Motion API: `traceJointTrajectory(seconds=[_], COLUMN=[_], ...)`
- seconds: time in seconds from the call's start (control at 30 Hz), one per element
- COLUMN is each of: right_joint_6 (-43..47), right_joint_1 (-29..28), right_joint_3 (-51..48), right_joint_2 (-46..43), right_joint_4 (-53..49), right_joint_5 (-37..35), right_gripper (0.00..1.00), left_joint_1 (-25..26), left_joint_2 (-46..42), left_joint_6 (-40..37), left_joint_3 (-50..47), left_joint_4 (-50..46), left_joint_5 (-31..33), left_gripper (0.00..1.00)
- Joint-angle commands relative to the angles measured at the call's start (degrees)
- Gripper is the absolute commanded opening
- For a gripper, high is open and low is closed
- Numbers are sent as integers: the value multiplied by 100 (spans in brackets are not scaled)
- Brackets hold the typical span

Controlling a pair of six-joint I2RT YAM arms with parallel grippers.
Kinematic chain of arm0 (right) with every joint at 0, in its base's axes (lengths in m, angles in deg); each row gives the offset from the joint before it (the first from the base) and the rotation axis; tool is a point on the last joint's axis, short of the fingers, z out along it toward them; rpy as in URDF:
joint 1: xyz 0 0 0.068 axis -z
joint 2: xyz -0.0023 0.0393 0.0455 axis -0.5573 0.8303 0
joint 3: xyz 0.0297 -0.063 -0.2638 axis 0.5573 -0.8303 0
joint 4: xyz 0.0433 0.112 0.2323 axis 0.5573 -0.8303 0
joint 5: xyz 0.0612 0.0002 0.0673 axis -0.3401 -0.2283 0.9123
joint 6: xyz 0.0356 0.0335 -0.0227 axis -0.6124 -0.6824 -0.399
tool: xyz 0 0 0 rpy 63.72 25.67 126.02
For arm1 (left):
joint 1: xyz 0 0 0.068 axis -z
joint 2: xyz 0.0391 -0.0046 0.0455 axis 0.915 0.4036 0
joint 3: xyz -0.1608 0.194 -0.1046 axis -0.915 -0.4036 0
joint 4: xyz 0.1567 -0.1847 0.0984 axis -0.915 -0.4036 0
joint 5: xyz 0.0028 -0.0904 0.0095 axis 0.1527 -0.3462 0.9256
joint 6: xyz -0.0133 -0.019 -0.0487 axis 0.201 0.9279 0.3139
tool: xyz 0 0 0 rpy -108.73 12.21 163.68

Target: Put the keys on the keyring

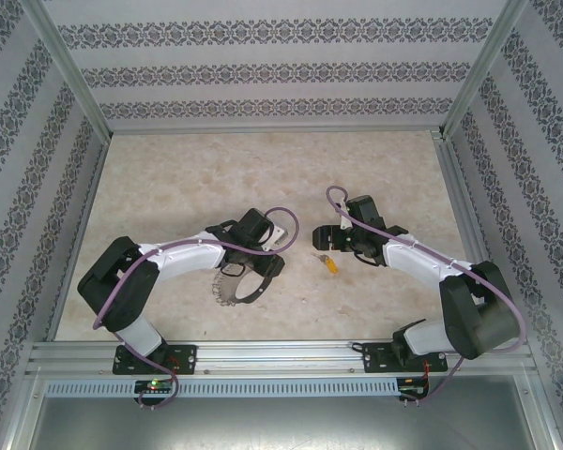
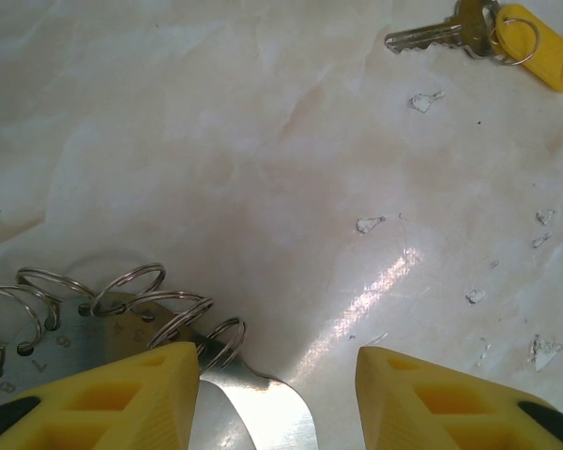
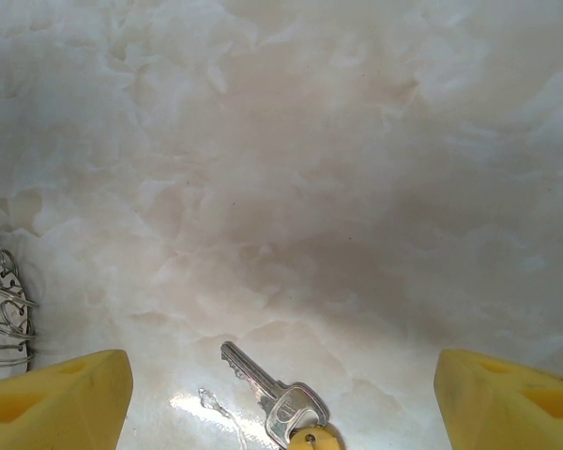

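Note:
The keys (image 1: 329, 264), a silver key (image 2: 441, 34) on a yellow tag (image 2: 542, 56), lie flat on the table between the two arms. The keyring (image 1: 228, 287) is a metal band (image 2: 258, 405) fringed with small wire rings (image 2: 131, 289); it lies under my left gripper (image 1: 261, 268). That gripper (image 2: 272, 361) is open, with the band beside its left finger (image 2: 113, 398) and bare table up to the right finger. My right gripper (image 1: 327, 240) hovers open just behind the key (image 3: 274, 403), which lies between its fingers (image 3: 61, 398). Some of the keyring's wire rings (image 3: 6, 314) show at the left edge.
The marble-patterned tabletop (image 1: 263, 178) is walled by patterned panels on three sides, with an aluminium rail (image 1: 281, 354) along the near edge. Small glossy flecks (image 2: 369, 224) dot the surface near the left gripper.

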Motion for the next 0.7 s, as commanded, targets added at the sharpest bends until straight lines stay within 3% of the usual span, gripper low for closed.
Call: traceJointTrajectory(seconds=[0.0,0.67], right_joint_6=[-32,-13], right_joint_1=[44,82], right_joint_3=[-75,-114], right_joint_2=[-56,-71], right_joint_4=[75,85], right_joint_5=[80,103], right_gripper=[84,84], left_joint_1=[82,83], left_joint_2=[73,124], left_joint_6=[-60,39], left_joint_3=[-48,-398], left_joint_4=[59,481], left_joint_5=[152,215], left_gripper=[48,41])
